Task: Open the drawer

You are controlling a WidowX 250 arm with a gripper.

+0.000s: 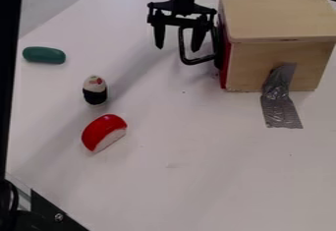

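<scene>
The gripper stood with its fingers spread wide, the right one overlapping the black handle, contact unclear, left of the red-fronted drawer at far right, well apart from the green toy at far left.

The box is pale wood, its flat lid smooth and satin, with fine grain showing faintly. The silver-grey tape stuck to it looks like cloth-backed duct tape, creased and wrinkled, with a dull metallic sheen. The black handle is smooth with a slight shine, perhaps plastic or coated metal; the view is too poor to settle it. The gripper looks mostly matt black. The red toy sushi has a glossy top and a duller, bumpy white base. The green piece is smooth with a soft gloss. The white tabletop is smooth and nearly matt, lightly scuffed
</scene>
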